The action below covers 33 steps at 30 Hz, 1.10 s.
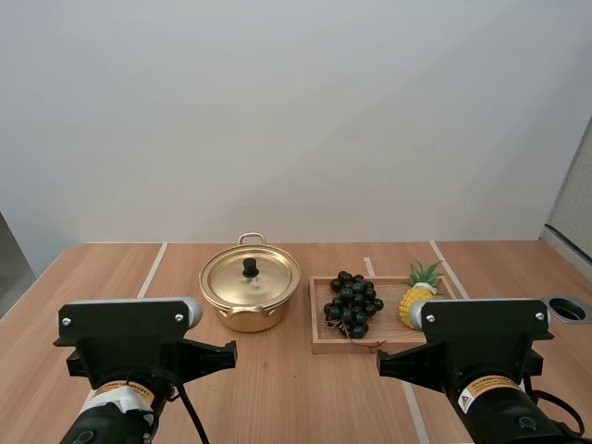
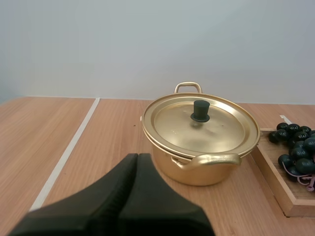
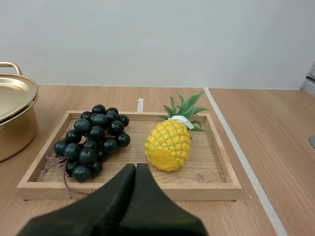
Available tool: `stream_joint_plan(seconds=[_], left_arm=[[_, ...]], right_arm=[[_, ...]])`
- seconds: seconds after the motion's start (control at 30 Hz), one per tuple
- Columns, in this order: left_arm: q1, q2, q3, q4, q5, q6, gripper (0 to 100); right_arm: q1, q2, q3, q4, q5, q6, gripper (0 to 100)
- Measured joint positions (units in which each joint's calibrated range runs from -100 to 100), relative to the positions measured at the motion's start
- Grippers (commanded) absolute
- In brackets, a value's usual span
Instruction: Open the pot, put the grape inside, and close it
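With left gripper [image 2: 137,158] and right gripper [image 3: 135,168] both pressed together and empty, the left should spread, pinch the lid knob [image 2: 200,110] ahead squarely, then lift straight up.

There is one pot [image 1: 231,321] left of centre in the high view, with one lid [image 1: 268,282], one black knob [image 1: 250,267] and two handles [image 1: 252,238]. One tray [image 1: 319,344] lies right of centre and holds one bunch of grapes [image 1: 352,303] and one pineapple [image 1: 413,305]. There are two grippers, the left gripper [image 2: 137,157] and the right gripper [image 3: 135,167]. All of it is on one table [image 1: 111,268].
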Motion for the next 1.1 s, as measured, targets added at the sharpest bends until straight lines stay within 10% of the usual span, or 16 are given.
stream_joint_plan(seconds=[1.1], left_arm=[[0.0, 0.0, -7.38, 4.98, -8.72, 0.72, 0]], right_arm=[[0.0, 0.0, -2.97, -1.66, -7.34, 0.0, 0]])
